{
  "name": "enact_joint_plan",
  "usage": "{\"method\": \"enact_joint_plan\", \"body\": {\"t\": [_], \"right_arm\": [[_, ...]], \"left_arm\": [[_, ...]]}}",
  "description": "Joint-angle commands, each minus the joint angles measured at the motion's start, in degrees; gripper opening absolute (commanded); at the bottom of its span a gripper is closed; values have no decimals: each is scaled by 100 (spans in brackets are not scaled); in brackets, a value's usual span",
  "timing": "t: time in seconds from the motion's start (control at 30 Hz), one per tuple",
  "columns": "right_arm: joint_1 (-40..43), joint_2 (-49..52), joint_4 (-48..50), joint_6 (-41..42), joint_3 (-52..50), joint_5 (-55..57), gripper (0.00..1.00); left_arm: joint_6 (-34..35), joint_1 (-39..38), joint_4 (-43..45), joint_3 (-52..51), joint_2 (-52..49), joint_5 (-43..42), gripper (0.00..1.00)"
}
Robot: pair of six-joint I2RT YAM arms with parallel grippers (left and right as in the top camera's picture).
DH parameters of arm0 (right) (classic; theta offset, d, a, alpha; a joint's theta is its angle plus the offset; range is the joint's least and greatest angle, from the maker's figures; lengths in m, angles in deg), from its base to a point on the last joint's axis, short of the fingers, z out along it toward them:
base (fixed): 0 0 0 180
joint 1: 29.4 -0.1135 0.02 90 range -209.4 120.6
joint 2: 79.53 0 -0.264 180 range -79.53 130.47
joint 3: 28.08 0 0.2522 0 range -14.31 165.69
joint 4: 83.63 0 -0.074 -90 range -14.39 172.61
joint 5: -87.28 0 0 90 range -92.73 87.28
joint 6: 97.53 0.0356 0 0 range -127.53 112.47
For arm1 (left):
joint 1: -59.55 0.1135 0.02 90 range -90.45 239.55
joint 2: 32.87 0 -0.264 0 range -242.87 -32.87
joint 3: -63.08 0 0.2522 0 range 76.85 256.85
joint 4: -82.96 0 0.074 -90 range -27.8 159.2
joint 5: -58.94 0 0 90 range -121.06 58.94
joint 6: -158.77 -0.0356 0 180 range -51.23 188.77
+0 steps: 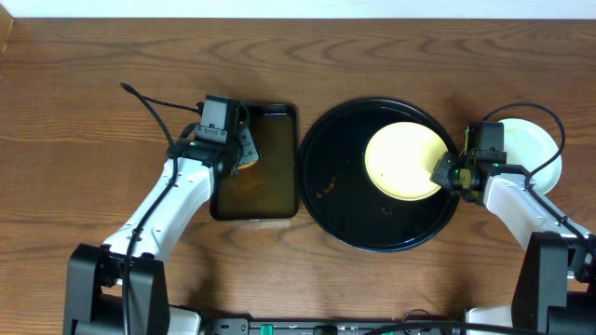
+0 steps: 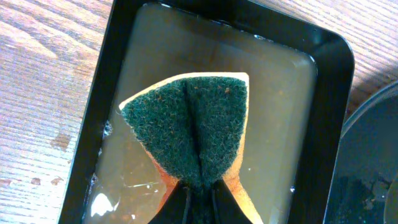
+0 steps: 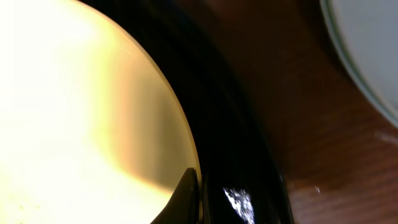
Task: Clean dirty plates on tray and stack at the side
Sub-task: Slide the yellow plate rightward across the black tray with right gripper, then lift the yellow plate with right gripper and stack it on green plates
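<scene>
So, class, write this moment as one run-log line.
left end effector: holding sponge over basin | right end effector: gripping yellow plate rim within tray | white plate: beside tray

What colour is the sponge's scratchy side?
Dark green; the sponge shows best in the left wrist view.

On my bench (image 1: 93, 74), basin (image 1: 275, 158) left of tray (image 1: 345, 223), sponge (image 2: 199, 124) over the basin; one plate (image 1: 396, 158) in the tray's right half, another plate (image 1: 531, 140) right of the tray.

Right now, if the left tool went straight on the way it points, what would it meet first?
The sponge in the left tool would meet the brownish water in the black basin first, I think; the gap is unclear.
</scene>
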Motion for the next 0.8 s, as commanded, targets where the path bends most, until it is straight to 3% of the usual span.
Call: {"method": "enact_joint_plan", "body": {"t": [0.0, 0.53, 0.77], "right_arm": [[-26, -251, 118, -422, -13, -131, 1], [-111, -1727, 940, -2439, -4, 262, 1], [-951, -2111, 1259, -3279, 2, 1451, 1]], "left_arm": [[-116, 24, -13, -7, 11, 68, 8], [-116, 24, -33, -7, 11, 70, 8], [-118, 24, -7, -7, 11, 72, 8]]}}
